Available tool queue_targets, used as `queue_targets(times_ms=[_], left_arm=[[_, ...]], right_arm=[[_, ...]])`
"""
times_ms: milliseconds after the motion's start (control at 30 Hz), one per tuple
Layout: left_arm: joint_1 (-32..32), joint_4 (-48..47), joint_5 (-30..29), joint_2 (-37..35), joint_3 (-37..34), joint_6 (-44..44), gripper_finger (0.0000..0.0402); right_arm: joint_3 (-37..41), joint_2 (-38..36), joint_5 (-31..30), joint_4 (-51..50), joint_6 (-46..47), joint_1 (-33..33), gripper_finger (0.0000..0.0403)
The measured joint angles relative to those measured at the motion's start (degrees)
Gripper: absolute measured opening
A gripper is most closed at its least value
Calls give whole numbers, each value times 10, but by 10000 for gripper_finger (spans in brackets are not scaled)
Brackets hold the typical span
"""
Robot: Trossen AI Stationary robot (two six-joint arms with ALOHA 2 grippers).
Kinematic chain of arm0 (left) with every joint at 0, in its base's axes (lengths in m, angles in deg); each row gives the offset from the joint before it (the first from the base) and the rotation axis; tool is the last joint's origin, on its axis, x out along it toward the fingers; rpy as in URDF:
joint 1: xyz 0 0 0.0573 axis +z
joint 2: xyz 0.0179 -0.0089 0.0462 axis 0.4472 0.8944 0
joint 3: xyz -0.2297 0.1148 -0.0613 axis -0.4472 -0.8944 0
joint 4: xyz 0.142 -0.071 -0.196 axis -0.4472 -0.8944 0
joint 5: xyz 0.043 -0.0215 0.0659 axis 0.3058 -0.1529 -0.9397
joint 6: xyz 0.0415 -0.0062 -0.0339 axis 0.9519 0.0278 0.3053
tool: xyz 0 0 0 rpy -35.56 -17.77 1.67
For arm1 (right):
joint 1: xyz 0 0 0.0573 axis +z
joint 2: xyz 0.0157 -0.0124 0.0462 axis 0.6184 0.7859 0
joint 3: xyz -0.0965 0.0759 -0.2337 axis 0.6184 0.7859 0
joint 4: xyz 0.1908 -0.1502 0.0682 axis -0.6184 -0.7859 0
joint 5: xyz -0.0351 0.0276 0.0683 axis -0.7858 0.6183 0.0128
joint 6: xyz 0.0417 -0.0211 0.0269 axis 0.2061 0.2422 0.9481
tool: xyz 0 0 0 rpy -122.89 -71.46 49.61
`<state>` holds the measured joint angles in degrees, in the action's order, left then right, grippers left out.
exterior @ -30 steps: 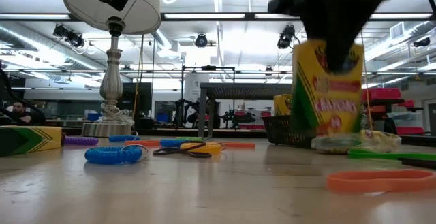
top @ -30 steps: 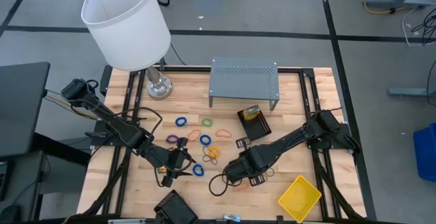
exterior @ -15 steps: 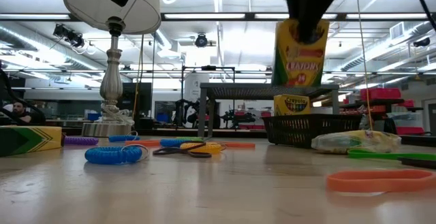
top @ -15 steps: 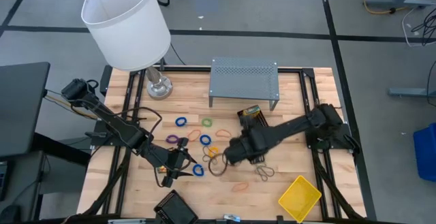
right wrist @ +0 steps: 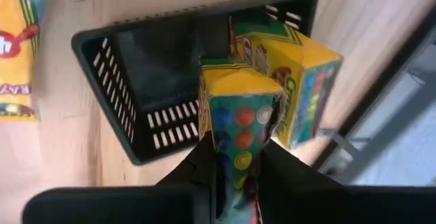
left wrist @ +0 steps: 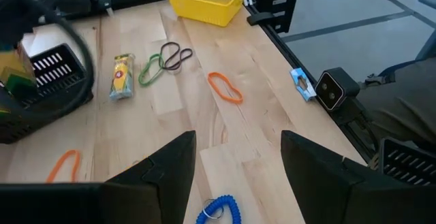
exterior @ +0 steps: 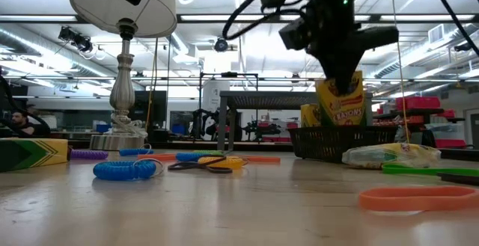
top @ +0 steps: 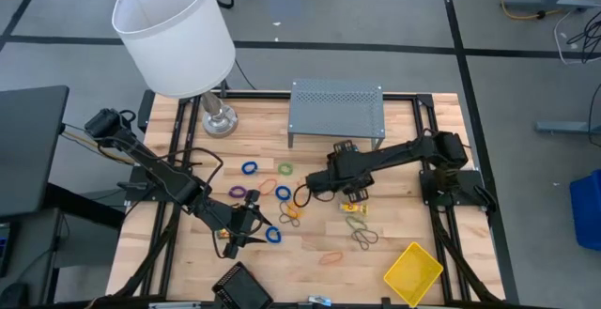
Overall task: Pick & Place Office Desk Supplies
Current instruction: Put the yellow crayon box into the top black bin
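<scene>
Crayon box (exterior: 340,102) hangs upright, long axis vertical, clamped by the right gripper (right wrist: 238,157) above the black tray (right wrist: 129,88) near the desk's back edge.

Bright overhead strip lights glare in the low view; near foreground seems blurred

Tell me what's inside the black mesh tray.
One crayon box stands inside the black mesh tray. The right gripper holds a second crayon box above it, covering part of the floor.
</scene>
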<state>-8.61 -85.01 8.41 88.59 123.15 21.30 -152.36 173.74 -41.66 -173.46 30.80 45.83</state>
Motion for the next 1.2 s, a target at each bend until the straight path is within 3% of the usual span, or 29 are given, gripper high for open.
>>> queue_targets(times_ms=[367, 500, 733, 800, 1033, 1200], left_arm=[[0, 0, 0, 0, 0, 2, 220], [0, 1, 0, 0, 0, -2, 220], [0, 0, 0, 0, 0, -6, 220], [0, 1, 0, 0, 0, -6, 220], [0, 1, 0, 0, 0, -6, 220], [0, 1, 0, 0, 0, -6, 220]], right_arm=[[25, 0, 49, 101, -111, -62, 61], [25, 0, 66, 110, -115, -86, 61], [25, 0, 46, 119, -81, -99, 61], [25, 0, 35, 117, -69, -99, 87], [25, 0, -23, 114, -33, -91, 250], [25, 0, -59, 108, -13, -91, 278]])
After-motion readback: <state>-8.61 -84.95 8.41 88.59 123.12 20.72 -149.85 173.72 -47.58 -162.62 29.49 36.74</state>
